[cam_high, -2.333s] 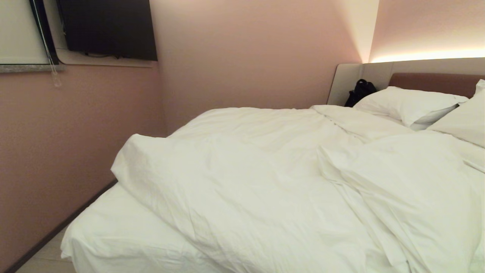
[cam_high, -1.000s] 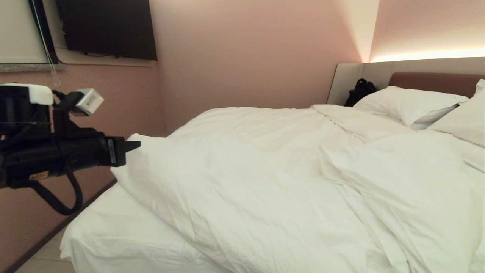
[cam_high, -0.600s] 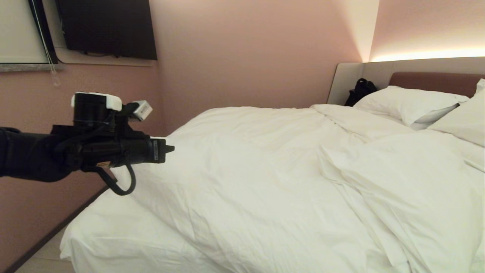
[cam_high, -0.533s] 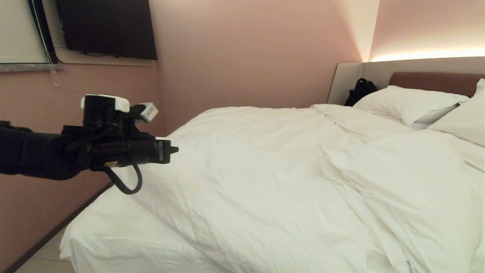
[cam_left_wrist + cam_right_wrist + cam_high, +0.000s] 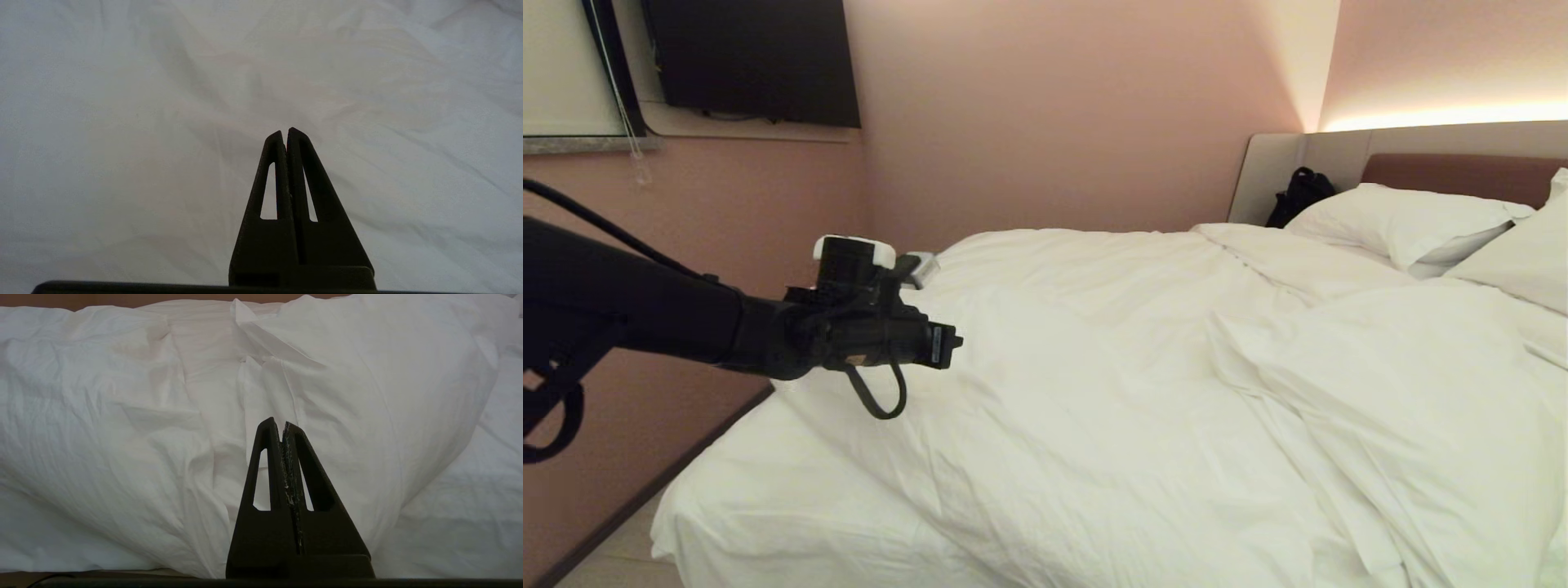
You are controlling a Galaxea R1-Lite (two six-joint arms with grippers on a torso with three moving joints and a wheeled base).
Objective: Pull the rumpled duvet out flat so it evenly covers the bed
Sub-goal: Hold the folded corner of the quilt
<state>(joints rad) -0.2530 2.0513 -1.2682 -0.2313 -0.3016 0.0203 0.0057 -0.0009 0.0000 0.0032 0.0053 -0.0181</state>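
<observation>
Your left gripper (image 5: 954,349) has its 2 fingers (image 5: 273,163) pressed together, holding nothing. The duvet (image 5: 1111,359) lies rumpled just ahead of and below the tips, heaped on the bed (image 5: 768,506). Right gripper (image 5: 282,426) also closed and empty, duvet beyond its tips.

I read this as a bedroom, likely a hotel room — a double bed (image 5: 768,523) with a rumpled white duvet (image 5: 1111,392) and pillows (image 5: 1396,222), a padded headboard (image 5: 1445,173) under a warm light strip (image 5: 1445,118). Pink walls (image 5: 1062,114), a dark wall-mounted screen (image 5: 756,61), a window with a blind cord (image 5: 625,98) — a black bag (image 5: 1297,196) by the headboard.
</observation>
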